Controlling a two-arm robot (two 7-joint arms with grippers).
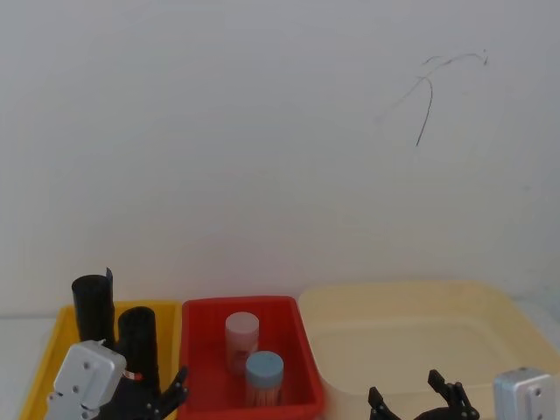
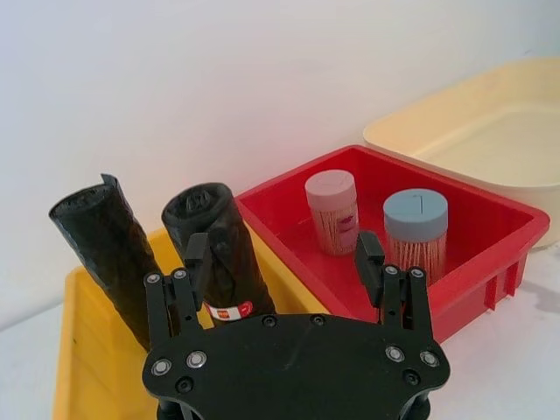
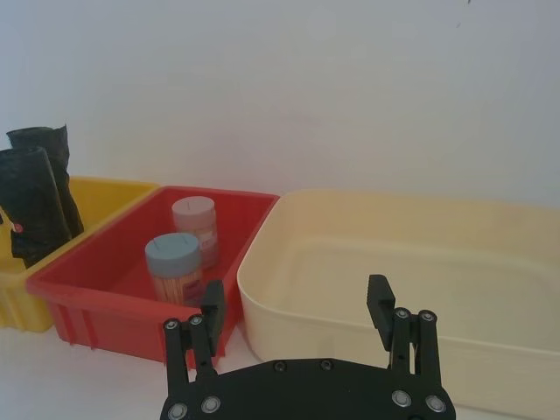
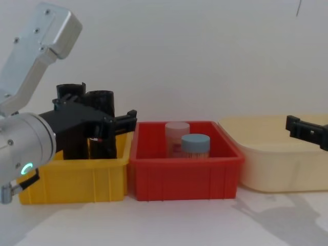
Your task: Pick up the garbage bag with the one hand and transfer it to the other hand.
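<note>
- The left gripper (image 2: 282, 249) is out over the yellow bin (image 2: 66, 367), jaws spread wide and gripping nothing.
- The garbage bag (image 2: 223, 227), the roll with the red-and-white label band (image 2: 229, 309), stands in that bin right at one fingertip (image 2: 197, 254). It seems to sit just inside the opening, hard against that finger and well away from the other.
- From the wrist view I can't tell whether that finger is touching the roll or only overlapping it.
- The plain black roll (image 2: 101, 236) with the notched rim stands just outside the same finger, beside the labelled one. A sloppy close could catch both.
- Beyond the far finger lies the red bin (image 2: 490, 236), with the pink-lidded jar (image 2: 332, 210) and the blue-lidded jar (image 2: 416, 232) standing in it, neither touched.
- The right gripper (image 3: 294, 302) hangs over the cream tub (image 3: 490, 262), fingers apart and empty, with the bag far off to its side past the red bin.
- My read on progress: this is the approach, just short of the grasp. Nothing is lifted and nothing has been handed over.
- What's left is nearly everything: close on the labelled roll, lift it clear of its neighbour and the bin wall, carry it across, let the right gripper take hold, then let go.
</note>
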